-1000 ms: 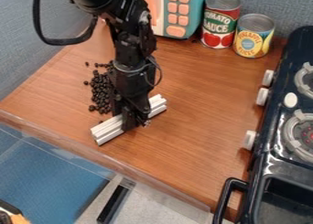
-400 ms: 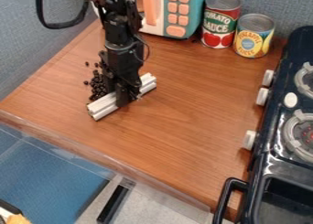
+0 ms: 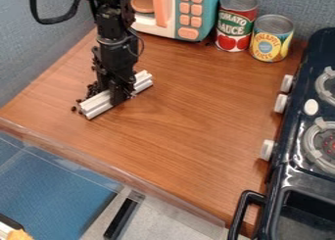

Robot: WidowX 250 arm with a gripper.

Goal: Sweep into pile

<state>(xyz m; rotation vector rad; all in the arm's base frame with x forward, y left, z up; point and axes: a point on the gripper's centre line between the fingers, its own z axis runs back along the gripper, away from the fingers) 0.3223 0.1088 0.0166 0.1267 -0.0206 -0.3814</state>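
Observation:
My gripper (image 3: 122,98) points down over the left part of the wooden counter, shut on a white ridged bar (image 3: 98,105) near its middle. The bar lies low at the counter, slanting from lower left to upper right. Small dark beans (image 3: 91,89) sit along the bar's upper-left side, and a couple lie by its lower-left end. The arm hides part of the beans.
A toy microwave (image 3: 190,13) stands at the back, with a red can (image 3: 235,22) and a yellow can (image 3: 272,39) to its right. The black toy stove (image 3: 288,160) lines the right side. The counter's front edge (image 3: 118,170) runs diagonally below.
The gripper and bar have moved up and to the left. Beans have shifted left with the bar, and a couple now lie beyond its lower-left end.

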